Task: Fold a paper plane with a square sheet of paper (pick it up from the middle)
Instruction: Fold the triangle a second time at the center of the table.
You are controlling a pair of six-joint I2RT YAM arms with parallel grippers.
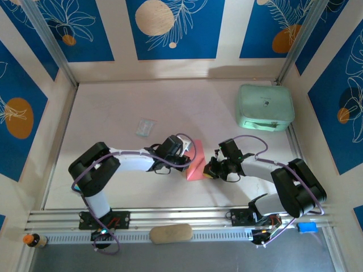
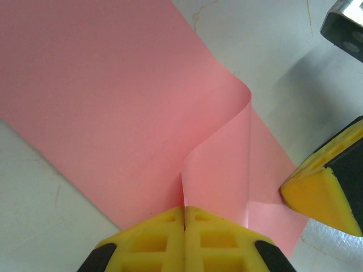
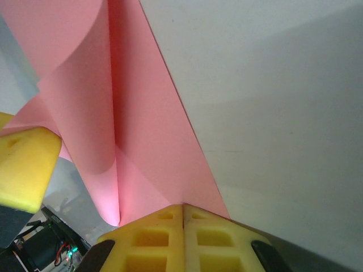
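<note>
Bottom of the top view: tan oblong pad (image 1: pixel 171 233) lay on the rail between the arm bases. Just above, frame centre, the square sheet of paper (image 1: pixel 196 161) sat on the table (image 1: pixel 113 107), partly curled up, with a gripper on either side. The left gripper (image 1: pixel 185 162) was at its left edge; in the left wrist view its yellow pads (image 2: pixel 153 241) were pressed together, pinching a raised fold of the sheet. The right gripper (image 1: pixel 208 169) was at the lower right edge; in the right wrist view it was clamped on the sheet's edge. Further up, the clear packet (image 1: pixel 145 127) lay left of centre. The mint-green case (image 1: pixel 265 106) sat upper right.
</note>
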